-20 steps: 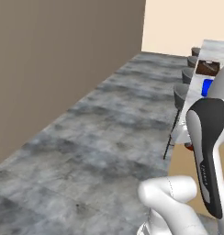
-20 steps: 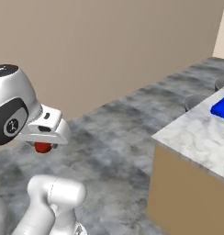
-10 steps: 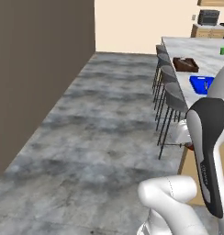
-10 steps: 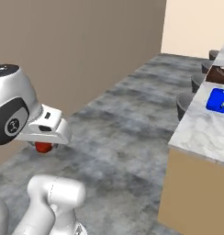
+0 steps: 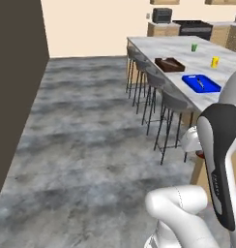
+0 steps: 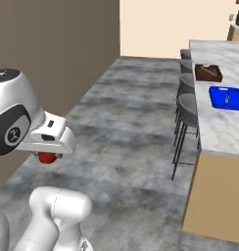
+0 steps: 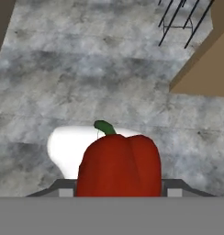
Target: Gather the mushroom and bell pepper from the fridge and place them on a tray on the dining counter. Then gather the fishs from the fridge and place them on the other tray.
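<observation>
Red pepper (image 7: 119, 165): held between the fingers, over the floor, green stem showing in hand view | blue tray (image 5: 201, 83), brown tray (image 5: 169, 64): far right on surface (image 5: 178, 48), base views | stools (image 6: 188, 109) alongside.

We are seeing a glossy red bell pepper (image 7: 119, 166) with a green stem, a bright blue rectangular tray (image 5: 201, 83) and a dark brown wooden tray (image 5: 169, 64) on the white-grey marbled dining counter (image 5: 180, 51), above a mottled grey floor (image 5: 86, 145).
</observation>
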You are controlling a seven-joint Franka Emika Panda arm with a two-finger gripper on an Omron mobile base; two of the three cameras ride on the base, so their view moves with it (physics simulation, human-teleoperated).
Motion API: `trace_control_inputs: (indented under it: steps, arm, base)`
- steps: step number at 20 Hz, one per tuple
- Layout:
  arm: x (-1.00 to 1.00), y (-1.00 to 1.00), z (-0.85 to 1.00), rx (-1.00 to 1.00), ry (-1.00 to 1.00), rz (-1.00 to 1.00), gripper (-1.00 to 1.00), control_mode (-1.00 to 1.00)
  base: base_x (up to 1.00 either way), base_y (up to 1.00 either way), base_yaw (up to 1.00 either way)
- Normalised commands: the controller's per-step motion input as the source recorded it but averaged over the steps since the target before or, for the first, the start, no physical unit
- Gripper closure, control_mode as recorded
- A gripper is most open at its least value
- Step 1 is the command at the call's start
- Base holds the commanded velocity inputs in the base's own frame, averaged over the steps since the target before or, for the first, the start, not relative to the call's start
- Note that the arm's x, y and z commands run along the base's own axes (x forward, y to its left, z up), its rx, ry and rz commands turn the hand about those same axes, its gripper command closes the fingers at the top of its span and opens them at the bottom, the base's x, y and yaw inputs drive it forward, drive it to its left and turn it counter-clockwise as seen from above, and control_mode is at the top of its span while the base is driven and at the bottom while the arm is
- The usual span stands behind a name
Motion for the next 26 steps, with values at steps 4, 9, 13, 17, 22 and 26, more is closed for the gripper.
trace_control_inputs:
  steps: [4,9,13,17,22,26]
  arm:
    - [0.0,0.0,0.0,0.0,0.0,0.0,1.0,1.0]
    - [0.0,0.0,0.0,0.0,0.0,0.0,1.0,1.0]
    - [0.0,0.0,0.0,0.0,0.0,0.0,1.0,1.0]
    - [0.0,0.0,0.0,0.0,0.0,0.0,1.0,1.0]
    - [0.0,0.0,0.0,0.0,0.0,0.0,1.0,1.0]
    - [0.0,0.0,0.0,0.0,0.0,0.0,1.0,1.0]
  base:
    - [0.56,0.95,-0.51]
    - [0.7,0.92,-0.53]
    - [0.77,0.79,-0.55]
    - [0.78,0.72,-0.55]
    - [0.65,0.77,-0.56]
    - [0.46,0.87,-0.56]
